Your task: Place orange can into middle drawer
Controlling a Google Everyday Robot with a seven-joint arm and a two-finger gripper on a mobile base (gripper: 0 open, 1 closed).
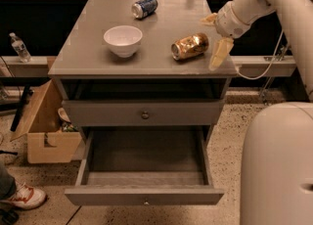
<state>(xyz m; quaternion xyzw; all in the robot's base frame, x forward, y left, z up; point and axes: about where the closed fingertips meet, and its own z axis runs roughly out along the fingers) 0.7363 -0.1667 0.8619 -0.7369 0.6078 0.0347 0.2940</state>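
The orange can lies on its side on the grey cabinet top, near the right edge, silver end pointing left. My gripper is just to the right of the can, open and empty, with one pale finger near the top's front right and the other behind it at the top's right edge. The can lies left of the gap between the fingers and nothing touches it. The middle drawer is pulled out wide below, its tray empty, with a tiny knob on its front panel.
A white bowl stands left of the can. A blue-and-silver can lies at the back of the top. A shut drawer front with a dark knob is above the open one. A cardboard box stands on the floor at left.
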